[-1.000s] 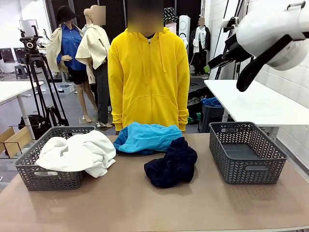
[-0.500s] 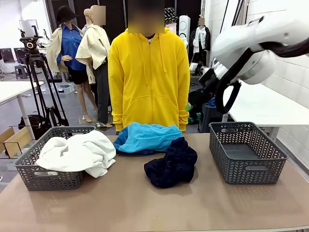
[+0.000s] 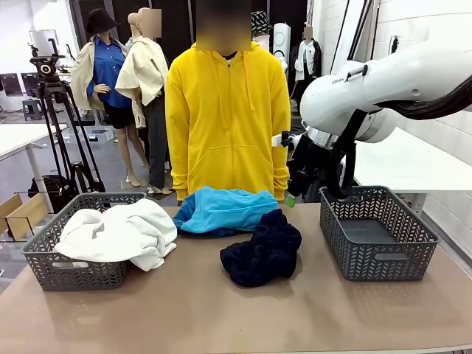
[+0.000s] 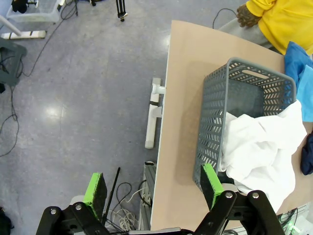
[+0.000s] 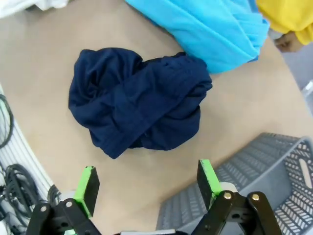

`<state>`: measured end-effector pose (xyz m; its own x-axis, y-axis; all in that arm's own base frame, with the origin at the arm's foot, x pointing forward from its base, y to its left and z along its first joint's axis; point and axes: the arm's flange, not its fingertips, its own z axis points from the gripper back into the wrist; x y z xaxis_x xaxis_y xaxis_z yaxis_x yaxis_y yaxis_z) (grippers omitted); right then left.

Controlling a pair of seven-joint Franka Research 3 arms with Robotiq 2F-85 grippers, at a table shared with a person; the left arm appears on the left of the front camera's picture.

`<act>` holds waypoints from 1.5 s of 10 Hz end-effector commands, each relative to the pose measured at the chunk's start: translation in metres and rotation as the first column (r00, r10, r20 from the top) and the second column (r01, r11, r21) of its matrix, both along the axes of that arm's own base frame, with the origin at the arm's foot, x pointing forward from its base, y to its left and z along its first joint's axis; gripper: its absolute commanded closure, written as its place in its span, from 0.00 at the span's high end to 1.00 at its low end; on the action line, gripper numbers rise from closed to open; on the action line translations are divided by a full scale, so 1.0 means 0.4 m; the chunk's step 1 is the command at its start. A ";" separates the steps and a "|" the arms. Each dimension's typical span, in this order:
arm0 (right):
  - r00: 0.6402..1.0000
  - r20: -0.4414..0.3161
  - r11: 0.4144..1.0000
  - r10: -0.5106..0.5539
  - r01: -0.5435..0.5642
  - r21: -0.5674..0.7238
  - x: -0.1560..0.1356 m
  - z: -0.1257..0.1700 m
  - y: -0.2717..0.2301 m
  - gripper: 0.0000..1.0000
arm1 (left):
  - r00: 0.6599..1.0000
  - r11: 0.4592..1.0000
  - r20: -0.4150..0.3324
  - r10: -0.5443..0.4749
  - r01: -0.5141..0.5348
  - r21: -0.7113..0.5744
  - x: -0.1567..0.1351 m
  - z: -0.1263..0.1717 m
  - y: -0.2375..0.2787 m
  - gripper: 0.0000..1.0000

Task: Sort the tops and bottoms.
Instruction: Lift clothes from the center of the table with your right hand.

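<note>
Tan matte tabletop (image 3: 184,310) carries a crumpled, near-black navy fabric garment (image 3: 262,249) at its middle, touching a bright blue soft fabric heap (image 3: 221,209) just beyond it. Left, a rumpled white fabric shirt (image 3: 118,232) spills over a grey lattice plastic basket (image 3: 74,276); a matching basket (image 3: 380,243) stands right. Right gripper (image 5: 147,182) hangs above, facing the navy bundle, jaws spread, grasping nothing. Left gripper (image 4: 152,185), likewise spread, hovers off the table's left edge.

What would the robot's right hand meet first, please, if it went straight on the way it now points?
Most likely the navy garment on the table: it lies centred ahead of the open right hand. Depth is unclear, so this is a judgement.
</note>
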<state>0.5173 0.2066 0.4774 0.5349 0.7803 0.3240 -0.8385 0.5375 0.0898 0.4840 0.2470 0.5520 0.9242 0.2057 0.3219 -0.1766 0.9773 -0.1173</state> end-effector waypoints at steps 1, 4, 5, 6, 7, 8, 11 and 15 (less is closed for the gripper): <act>0.999 -0.017 0.998 -0.032 0.033 0.058 0.034 0.003 -0.024 1.00 | 1.000 1.000 -0.002 0.000 0.000 0.006 -0.003 0.001 0.004 1.00; 0.992 -0.113 0.998 -0.060 0.058 -0.025 0.020 -0.043 0.023 1.00 | 1.000 1.000 -0.002 0.000 0.000 0.006 -0.003 0.001 0.004 1.00; 0.978 -0.194 0.996 -0.078 0.067 -0.064 0.032 -0.098 0.059 1.00 | 1.000 1.000 -0.002 0.000 0.000 0.006 -0.003 0.001 0.004 1.00; 0.975 -0.215 0.995 -0.064 0.047 -0.087 0.029 -0.126 0.078 1.00 | 1.000 1.000 -0.002 0.000 0.000 0.006 -0.003 0.001 0.004 1.00; 0.975 -0.207 0.990 -0.082 0.057 -0.126 0.025 -0.159 0.103 1.00 | 1.000 1.000 -0.002 0.000 0.000 0.006 -0.003 0.001 0.004 1.00; 0.973 -0.203 0.980 -0.112 0.075 -0.182 0.013 -0.184 0.120 1.00 | 1.000 1.000 -0.002 0.000 0.000 0.006 -0.003 0.001 0.004 1.00; 0.965 -0.123 0.940 -0.230 0.188 -0.285 -0.009 -0.268 0.162 1.00 | 1.000 1.000 -0.002 0.000 0.000 0.006 -0.003 0.001 0.004 1.00; 0.942 -0.071 0.937 -0.327 0.313 -0.154 0.004 -0.334 0.152 1.00 | 1.000 1.000 -0.002 0.000 0.000 0.006 -0.003 0.001 0.004 1.00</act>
